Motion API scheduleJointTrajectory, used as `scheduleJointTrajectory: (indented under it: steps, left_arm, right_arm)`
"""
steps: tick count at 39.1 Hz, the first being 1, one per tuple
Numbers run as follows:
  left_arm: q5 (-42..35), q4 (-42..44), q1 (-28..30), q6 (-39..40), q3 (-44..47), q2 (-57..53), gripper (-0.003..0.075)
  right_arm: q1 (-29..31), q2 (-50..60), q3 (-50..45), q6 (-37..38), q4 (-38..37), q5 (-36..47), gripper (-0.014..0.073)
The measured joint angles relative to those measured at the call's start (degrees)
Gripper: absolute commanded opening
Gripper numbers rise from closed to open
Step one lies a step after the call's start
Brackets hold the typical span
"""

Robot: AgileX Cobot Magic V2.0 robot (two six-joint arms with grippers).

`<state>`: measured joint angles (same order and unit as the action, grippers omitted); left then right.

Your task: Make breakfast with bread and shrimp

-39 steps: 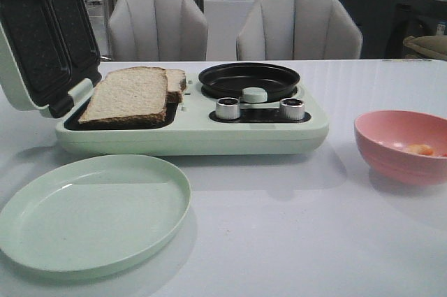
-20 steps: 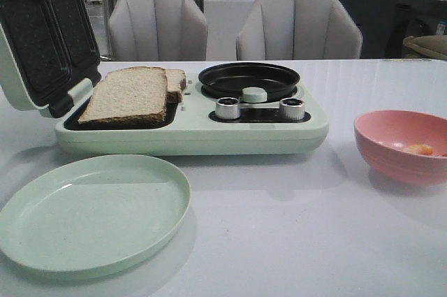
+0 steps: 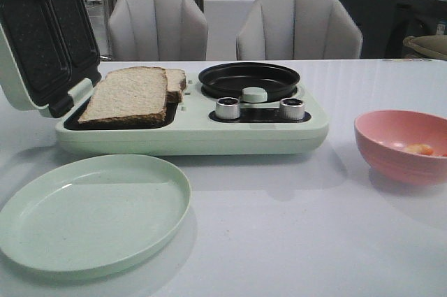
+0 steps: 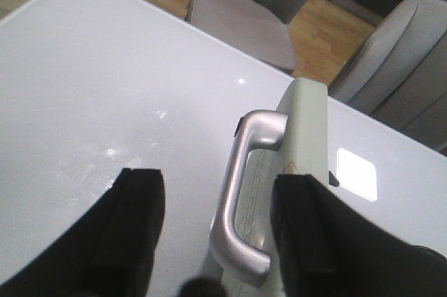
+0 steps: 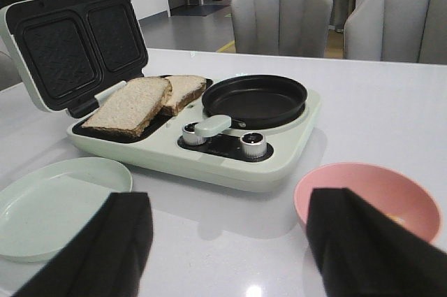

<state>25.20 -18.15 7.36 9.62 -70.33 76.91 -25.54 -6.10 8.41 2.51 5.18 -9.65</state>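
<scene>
Two slices of bread (image 3: 130, 96) (image 5: 133, 103) lie overlapping on the dark sandwich plate of a pale green breakfast maker (image 3: 195, 129) whose lid (image 3: 42, 38) stands open. The shrimp (image 3: 419, 149) lies in a pink bowl (image 3: 401, 145) (image 5: 370, 192) at the right. My left gripper (image 4: 218, 179) is open, its fingers (image 4: 133, 220) on either side of the lid's silver handle (image 4: 244, 192) without touching it. My right gripper (image 5: 230, 199) is open and empty over the table in front of the maker, one finger (image 5: 356, 241) covering part of the bowl. Neither gripper shows in the front view.
A pale green plate (image 3: 91, 209) (image 5: 49, 203) lies at the front left. A black round pan (image 3: 248, 79) and two metal knobs (image 3: 228, 108) sit on the maker's right half. Two grey chairs (image 3: 158, 24) stand behind the table.
</scene>
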Motion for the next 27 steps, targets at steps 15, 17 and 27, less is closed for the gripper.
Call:
scheduleJointTrajectory:
  steps: [15, 17, 27]
  left_arm:
    - [13.92, -33.77, 8.35, -28.01, -7.94, 15.13, 0.0384]
    - [15.12, -35.44, 8.47, -29.49, -8.44, 16.85, 0.0384]
    - [20.15, -44.38, 8.47, -36.73, -9.93, 22.8, 0.0384]
  right_arm:
    - [0.0, 0.0, 0.0, 0.0, 0.0, 0.0, 0.0561]
    - [0.0, 0.0, 0.0, 0.0, 0.0, 0.0, 0.0561]
    - [0.0, 0.0, 0.0, 0.0, 0.1, 0.0, 0.0561]
